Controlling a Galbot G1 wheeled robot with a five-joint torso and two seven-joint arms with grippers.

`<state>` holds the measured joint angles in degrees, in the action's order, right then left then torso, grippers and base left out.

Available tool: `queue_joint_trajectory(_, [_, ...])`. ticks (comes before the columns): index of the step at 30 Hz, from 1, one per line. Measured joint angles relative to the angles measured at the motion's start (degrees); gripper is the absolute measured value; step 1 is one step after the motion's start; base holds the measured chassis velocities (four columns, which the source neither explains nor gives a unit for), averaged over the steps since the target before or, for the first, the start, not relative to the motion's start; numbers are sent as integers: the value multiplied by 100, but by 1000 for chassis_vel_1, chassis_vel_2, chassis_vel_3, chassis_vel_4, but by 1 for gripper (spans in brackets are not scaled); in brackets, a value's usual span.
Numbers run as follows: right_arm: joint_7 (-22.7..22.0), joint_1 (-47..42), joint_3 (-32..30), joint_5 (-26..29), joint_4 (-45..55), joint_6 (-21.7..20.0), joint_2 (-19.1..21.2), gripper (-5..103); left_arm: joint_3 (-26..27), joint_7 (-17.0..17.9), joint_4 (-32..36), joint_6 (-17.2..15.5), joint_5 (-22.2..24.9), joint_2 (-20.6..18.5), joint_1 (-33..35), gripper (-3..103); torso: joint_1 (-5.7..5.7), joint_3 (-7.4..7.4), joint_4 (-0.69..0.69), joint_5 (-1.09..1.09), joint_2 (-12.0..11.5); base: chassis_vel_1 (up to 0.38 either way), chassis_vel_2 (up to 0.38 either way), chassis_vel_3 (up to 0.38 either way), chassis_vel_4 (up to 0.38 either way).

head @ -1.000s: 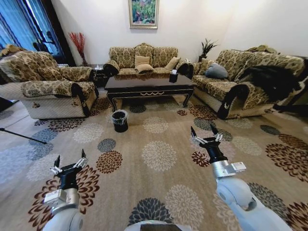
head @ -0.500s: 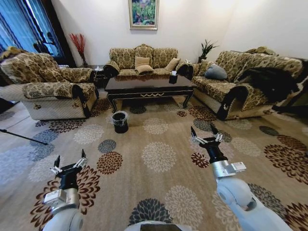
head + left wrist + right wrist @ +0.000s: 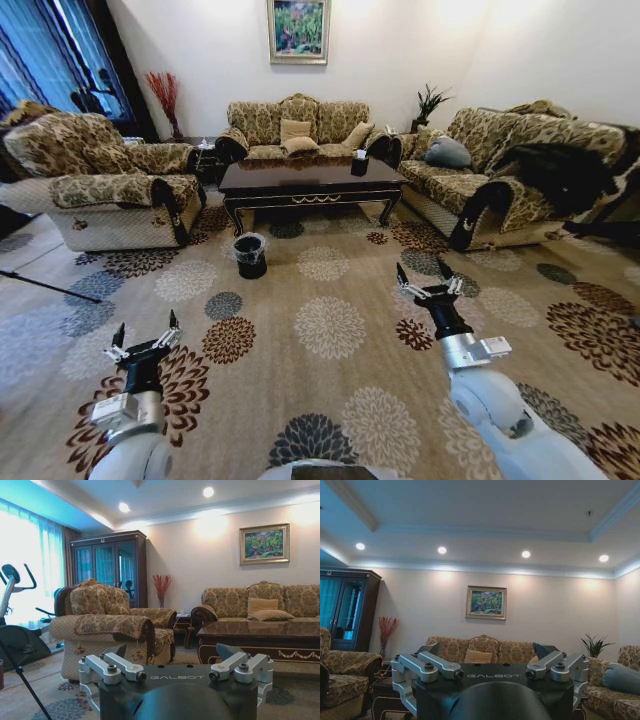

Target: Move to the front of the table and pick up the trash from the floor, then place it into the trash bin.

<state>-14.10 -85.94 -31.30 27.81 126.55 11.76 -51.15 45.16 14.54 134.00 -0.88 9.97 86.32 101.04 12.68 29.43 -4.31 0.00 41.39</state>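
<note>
Our left gripper (image 3: 145, 335) sits in the lower left of the head view with its fingers (image 3: 118, 335) spread apart and nothing between them, raised above the flowered carpet (image 3: 330, 325); the left wrist view shows the same parted fingers (image 3: 107, 666) with open air in the gap. Our right gripper (image 3: 428, 277) hangs right of centre in the head view, fingers (image 3: 402, 274) likewise parted and empty, also above the carpet, and its wrist view looks out level toward the far wall. Farther out, in the upper middle of the head view, the bench (image 3: 310, 176) stands lengthwise before us, dark and glossy, with a small black tissue box (image 3: 360, 160) on its top toward the right end. The trash bin (image 3: 249, 253) stands on the carpet just in front of the bench's left front leg, well apart from both grippers. We cannot make out any trash on the floor. Patterned sofas (image 3: 295, 125) ring the bench at the left, back and right.
</note>
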Motion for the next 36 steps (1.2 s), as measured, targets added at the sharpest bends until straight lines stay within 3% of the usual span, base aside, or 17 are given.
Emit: queue_joint_trajectory(36, [0, 0, 0, 0, 0, 0, 0, 100, 0, 0, 0, 0, 0, 0, 0, 100, 402, 521, 0, 0, 924, 0, 0, 0, 0])
